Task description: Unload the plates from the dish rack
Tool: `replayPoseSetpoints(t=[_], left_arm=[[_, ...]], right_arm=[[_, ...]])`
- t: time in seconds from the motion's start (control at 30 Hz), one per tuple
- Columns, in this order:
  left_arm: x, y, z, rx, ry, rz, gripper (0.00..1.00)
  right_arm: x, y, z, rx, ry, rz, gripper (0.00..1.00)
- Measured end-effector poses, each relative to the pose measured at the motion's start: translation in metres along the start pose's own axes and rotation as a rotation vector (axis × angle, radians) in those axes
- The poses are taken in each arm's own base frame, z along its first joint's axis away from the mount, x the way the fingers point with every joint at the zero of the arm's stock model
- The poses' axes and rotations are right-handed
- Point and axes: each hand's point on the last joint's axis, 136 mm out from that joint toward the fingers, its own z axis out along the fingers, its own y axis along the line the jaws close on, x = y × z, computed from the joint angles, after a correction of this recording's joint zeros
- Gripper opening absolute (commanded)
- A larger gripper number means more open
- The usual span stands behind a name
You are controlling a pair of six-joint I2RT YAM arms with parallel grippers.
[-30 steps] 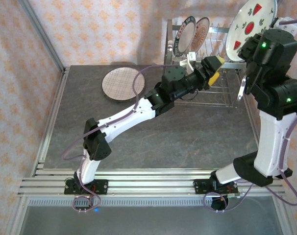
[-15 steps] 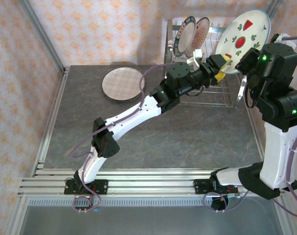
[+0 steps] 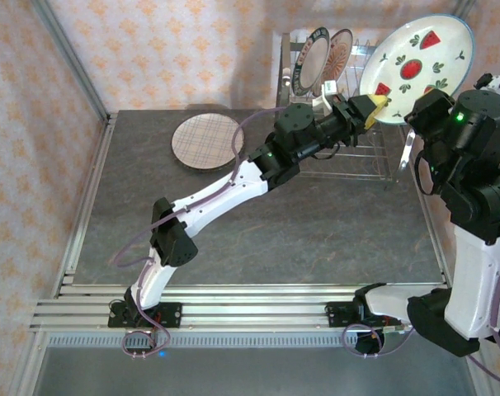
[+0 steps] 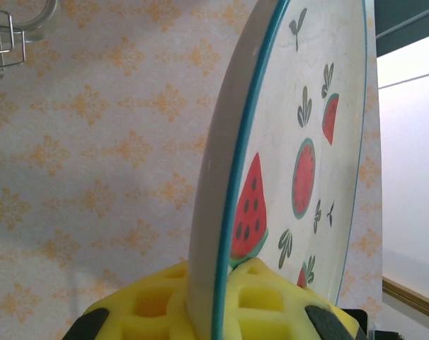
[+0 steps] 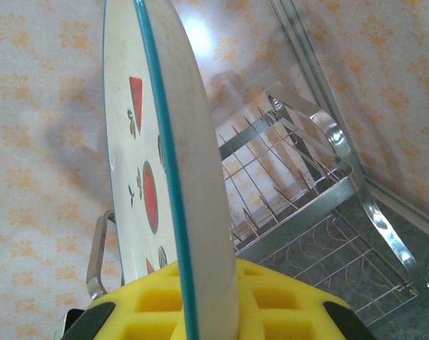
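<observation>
The melon plate [image 3: 415, 45] is held up in the air over the rack [image 3: 357, 153], at the back right of the counter [image 3: 316, 231]. It is gripped by both sets of jaws at once. The left jaws are squeezed shut on its lower left rim, and the rim can be seen pinched between the yellow pads [image 4: 151, 308]. The right jaws are clamped on the lower rim close by, again with the edge caught between yellow pads [image 5: 278, 297]. The plate is gripped by its thin edge, likely because that is the easy part to grab when a plate stands in a slot. It looks as if the plate is being passed from one arm to the other, so that it can be put down on the left. A plaid plate [image 3: 205, 140] is already laid flat there, well apart from the rack. Two more plates, a dark-rimmed plate [image 3: 312, 62] and a pink plate [image 3: 341, 51], are left standing upright in the rack's left end, so the job is judged to be about half done.
</observation>
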Motion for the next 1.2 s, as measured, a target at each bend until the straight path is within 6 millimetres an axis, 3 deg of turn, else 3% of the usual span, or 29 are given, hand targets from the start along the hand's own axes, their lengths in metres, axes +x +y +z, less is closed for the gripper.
replayPoseSetpoints(t=[0.2, 0.5, 0.67, 0.87, 1.2], left_arm=[[-0.001, 0.003, -0.010, -0.026, -0.011, 0.021, 0.00], [-0.010, -0.003, -0.050, -0.098, -0.030, 0.183, 0.00], [-0.021, -0.001, -0.078, -0.152, -0.037, 0.260, 0.00], [-0.044, -0.005, -0.128, -0.231, -0.071, 0.335, 0.00], [-0.072, -0.035, -0.226, -0.299, -0.134, 0.404, 0.00]], right_arm=[[0.008, 0.001, 0.002, -0.012, 0.030, 0.001, 0.00], [0.025, 0.010, 0.002, -0.076, 0.103, -0.065, 0.60], [0.034, 0.027, 0.005, -0.156, 0.151, -0.103, 0.80], [0.054, 0.055, 0.012, -0.288, 0.244, -0.144, 0.90], [0.079, 0.086, 0.012, -0.478, 0.329, -0.207, 0.92]])
